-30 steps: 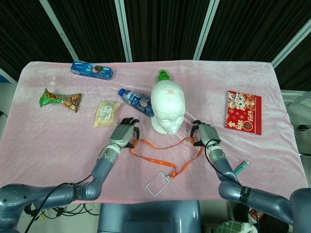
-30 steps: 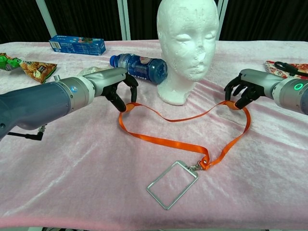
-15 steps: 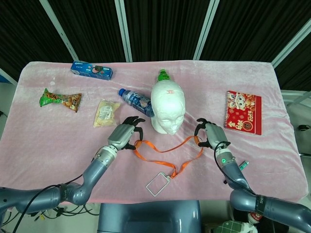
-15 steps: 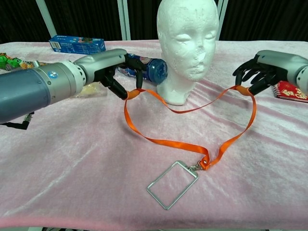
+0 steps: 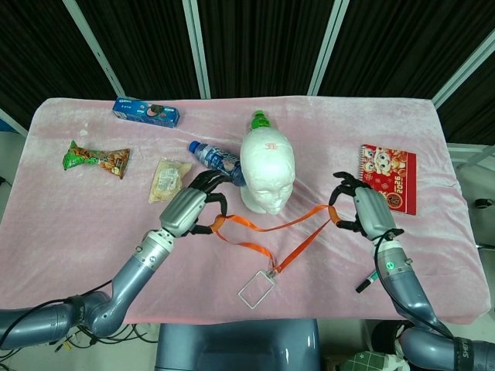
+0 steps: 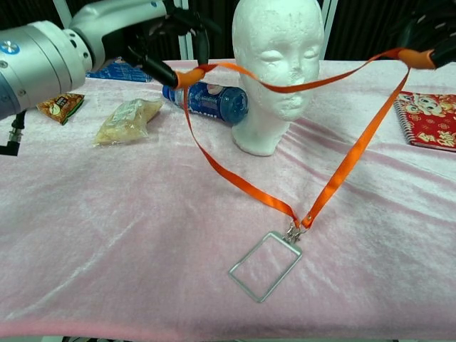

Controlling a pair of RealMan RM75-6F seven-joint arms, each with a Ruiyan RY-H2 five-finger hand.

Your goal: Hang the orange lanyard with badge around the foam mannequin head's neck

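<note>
Head view: the left hand (image 5: 188,210) and right hand (image 5: 363,210) each pinch the orange fabric lanyard (image 5: 288,225), stretched before the white foam mannequin head (image 5: 267,170); nothing hangs on its neck yet.

Chest view: the strap is raised from the pink desk (image 6: 107,235) to face height, the clear rectangular badge (image 6: 265,264) dragging.

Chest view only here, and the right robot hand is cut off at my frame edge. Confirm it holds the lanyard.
Observer: Head view shows the right robot hand whole, pinching the orange lanyard at its fingertips.
Operator: Report anything behind the mannequin head.
Observer: A green-capped bottle sits right behind the foam mannequin head, hidden from you.
Operator: Check near my right arm.
Observer: A pen lies on the table beside the right forearm.
</note>
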